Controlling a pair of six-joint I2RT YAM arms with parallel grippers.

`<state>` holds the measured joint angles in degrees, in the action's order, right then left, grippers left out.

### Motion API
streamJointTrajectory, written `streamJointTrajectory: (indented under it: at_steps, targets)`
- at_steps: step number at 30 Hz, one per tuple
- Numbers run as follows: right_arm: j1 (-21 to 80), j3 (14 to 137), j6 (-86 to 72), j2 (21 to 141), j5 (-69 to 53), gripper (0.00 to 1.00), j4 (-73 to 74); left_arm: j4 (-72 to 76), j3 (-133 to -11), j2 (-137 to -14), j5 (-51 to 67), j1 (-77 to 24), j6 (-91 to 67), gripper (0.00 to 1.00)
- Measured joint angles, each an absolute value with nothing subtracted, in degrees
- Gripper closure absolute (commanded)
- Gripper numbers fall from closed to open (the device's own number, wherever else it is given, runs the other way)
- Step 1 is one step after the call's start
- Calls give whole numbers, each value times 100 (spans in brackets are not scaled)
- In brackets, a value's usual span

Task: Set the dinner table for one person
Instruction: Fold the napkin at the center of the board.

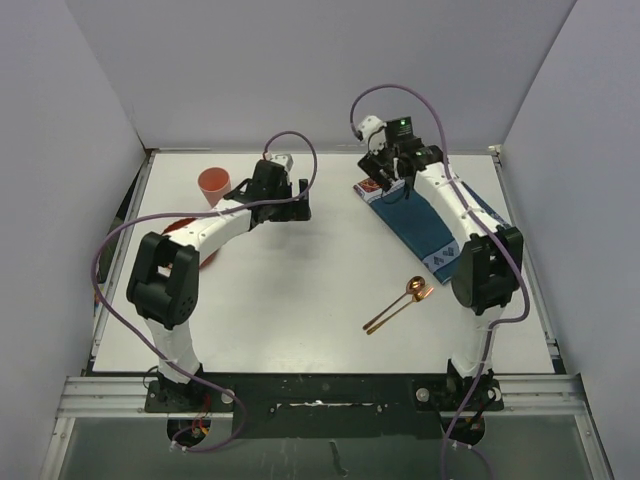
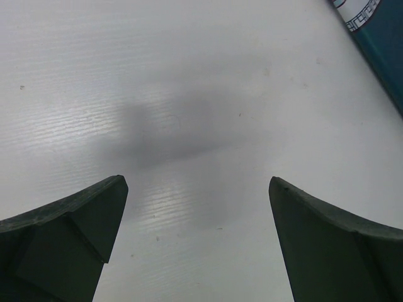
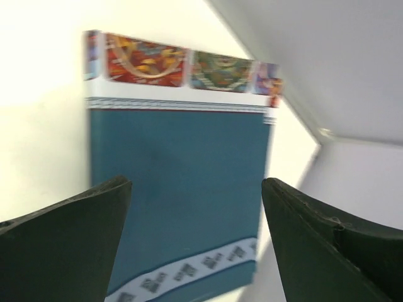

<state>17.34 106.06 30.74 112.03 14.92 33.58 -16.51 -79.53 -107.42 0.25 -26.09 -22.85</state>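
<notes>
Over the far-right worktop (image 1: pixel 300 290), the right gripper (image 3: pixel 195 184) hangs wide above the mat (image 3: pixel 176 163); pinching one edge low should drag it flat. The left gripper (image 2: pixel 198 182) gapes empty.

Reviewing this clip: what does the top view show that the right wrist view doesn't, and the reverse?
Top only: the cup, the copper spoon and fork and the left arm. Right wrist only: a close look at the placemat and its colourful end band, seen past the open right gripper. Both: the teal placemat lying on the white table.
</notes>
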Motion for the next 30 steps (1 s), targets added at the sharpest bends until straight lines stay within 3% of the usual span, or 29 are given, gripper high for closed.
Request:
streamJointTrajectory:
  at_steps: [12,30]
  targets:
    - [1612,9776,2268,12261,526,13,4379,-1892,-7929,-9758,-167,-2593,-2237,2]
    - [1953,9806,2383,12547,497,23,3804,-2239,-7293,-9561,-301,-2534,-2228,2]
